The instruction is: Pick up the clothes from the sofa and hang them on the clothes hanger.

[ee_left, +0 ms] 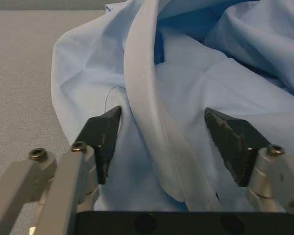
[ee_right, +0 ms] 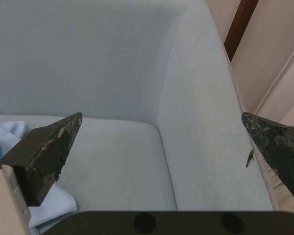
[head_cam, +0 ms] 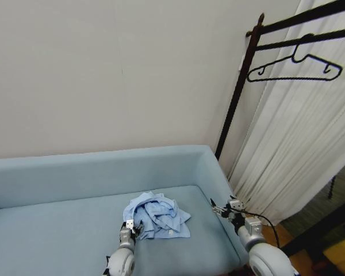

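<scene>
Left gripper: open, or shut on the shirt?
Open: left gripper fingers stand wide apart, straddling a fold of the blue shirt. Right gripper idles open by the armrest.

This looks like a home, probably a living room. A light blue sofa point(head_cam: 75, 195) stands against a plain cream wall point(head_cam: 103, 69). Beside it there is a dark clothes rack point(head_cam: 236, 98) with a black hanger point(head_cam: 290, 79), a long white curtain point(head_cam: 299, 155) and a wooden floor point(head_cam: 339, 253).
</scene>
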{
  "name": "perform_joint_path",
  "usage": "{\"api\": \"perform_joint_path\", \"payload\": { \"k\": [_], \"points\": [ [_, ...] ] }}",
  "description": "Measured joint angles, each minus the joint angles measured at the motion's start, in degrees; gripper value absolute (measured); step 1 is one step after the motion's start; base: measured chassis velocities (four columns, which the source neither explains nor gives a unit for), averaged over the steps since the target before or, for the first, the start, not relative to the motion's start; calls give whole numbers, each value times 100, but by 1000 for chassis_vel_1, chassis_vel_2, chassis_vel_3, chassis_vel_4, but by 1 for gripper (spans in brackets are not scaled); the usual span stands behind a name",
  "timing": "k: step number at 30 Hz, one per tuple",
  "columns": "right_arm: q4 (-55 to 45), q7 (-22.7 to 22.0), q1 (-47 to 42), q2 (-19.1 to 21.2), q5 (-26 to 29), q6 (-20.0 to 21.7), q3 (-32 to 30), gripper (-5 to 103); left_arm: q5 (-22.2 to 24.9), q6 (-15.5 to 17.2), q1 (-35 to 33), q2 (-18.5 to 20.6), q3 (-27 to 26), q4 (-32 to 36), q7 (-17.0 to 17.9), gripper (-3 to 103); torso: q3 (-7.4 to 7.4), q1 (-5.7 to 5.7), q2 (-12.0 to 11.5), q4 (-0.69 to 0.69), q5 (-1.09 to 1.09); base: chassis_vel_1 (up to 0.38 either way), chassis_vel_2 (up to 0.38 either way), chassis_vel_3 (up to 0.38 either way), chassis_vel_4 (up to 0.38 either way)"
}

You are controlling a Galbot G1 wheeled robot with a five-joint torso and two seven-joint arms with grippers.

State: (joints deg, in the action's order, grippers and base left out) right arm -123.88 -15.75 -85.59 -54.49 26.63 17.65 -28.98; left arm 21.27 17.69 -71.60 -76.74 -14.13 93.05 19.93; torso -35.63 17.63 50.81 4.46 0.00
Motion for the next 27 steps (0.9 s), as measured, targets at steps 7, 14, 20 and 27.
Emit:
{"api": "perform_joint_path", "payload": {
  "k": [7,14,20,27],
  "points": [
    [30,6,26,-14,-3,-4,-6,100,5,35,22,-20,46,-47,71,31,0,0,0,0,0,0,0,0,0],
    [30,12,49,12,1,-9,-25,100,4,46,-3,-31,45,-16,140,10,0,0,0,0,0,0,0,0,0],
    [120,22,336,190,229,25,70,100,-37,-14,-60,97,-11,225,138,0,0,0,0,0,0,0,0,0,0],
    [452,252,1074,775,988,253,651,100,-114,-93,-166,272,-172,586,94,0,0,0,0,0,-1,0,0,0,0]
  ]
}}
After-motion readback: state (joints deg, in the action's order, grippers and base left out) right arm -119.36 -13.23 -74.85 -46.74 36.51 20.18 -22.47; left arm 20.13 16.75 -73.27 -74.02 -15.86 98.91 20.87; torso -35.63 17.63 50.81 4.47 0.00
